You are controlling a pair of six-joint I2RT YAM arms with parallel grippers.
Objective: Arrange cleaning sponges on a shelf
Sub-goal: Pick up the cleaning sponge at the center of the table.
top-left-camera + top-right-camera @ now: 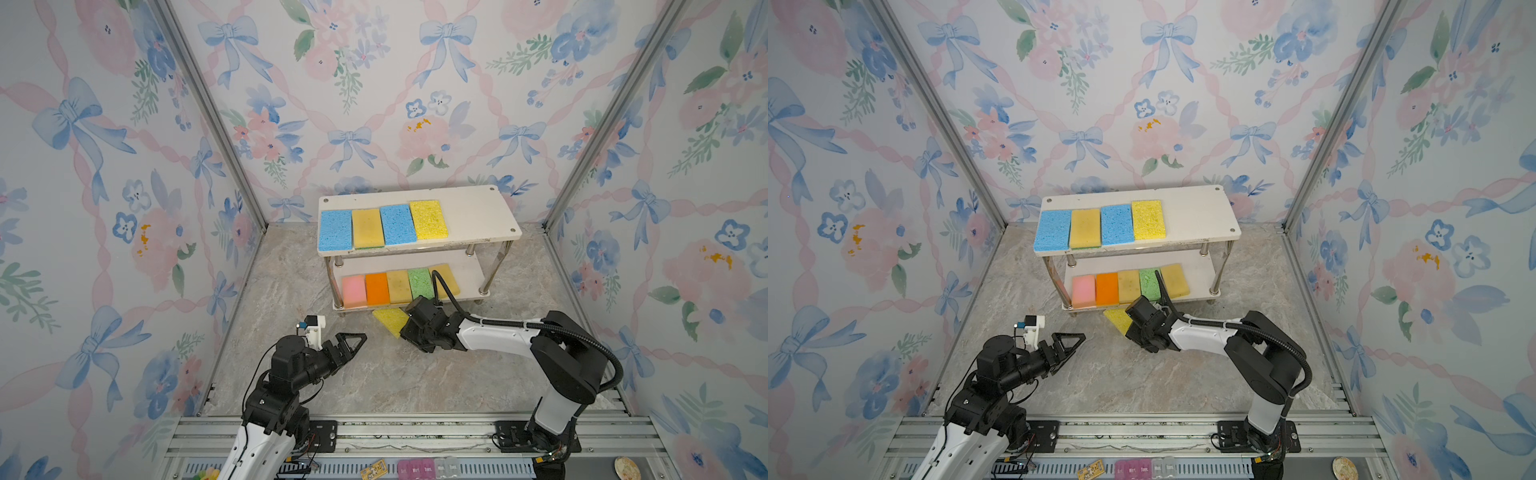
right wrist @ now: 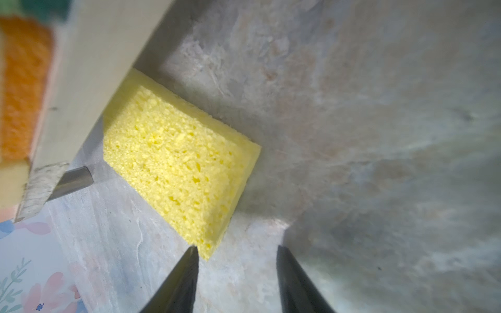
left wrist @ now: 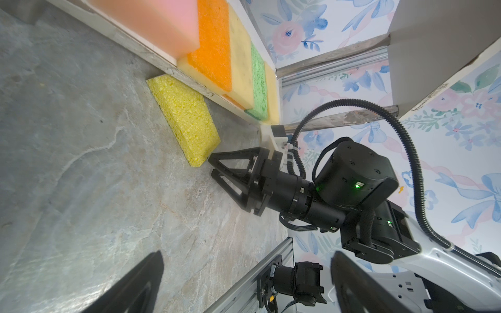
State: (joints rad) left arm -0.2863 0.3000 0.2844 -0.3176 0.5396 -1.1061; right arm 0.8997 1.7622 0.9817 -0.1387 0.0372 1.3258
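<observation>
Now | shelf [image 1: 473, 212] top: four sponges [image 1: 398, 224] | bottom: five | yellow sponge [image 1: 388, 318] on tabletop [image 1: 374, 382] | left, right jaws apart

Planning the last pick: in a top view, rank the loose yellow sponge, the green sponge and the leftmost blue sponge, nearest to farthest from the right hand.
From the right hand:
1. Loose yellow sponge, on the floor, right in front of it.
2. Green sponge, on the lower tier, just behind.
3. Leftmost blue sponge, at the left end of the top tier.
</observation>
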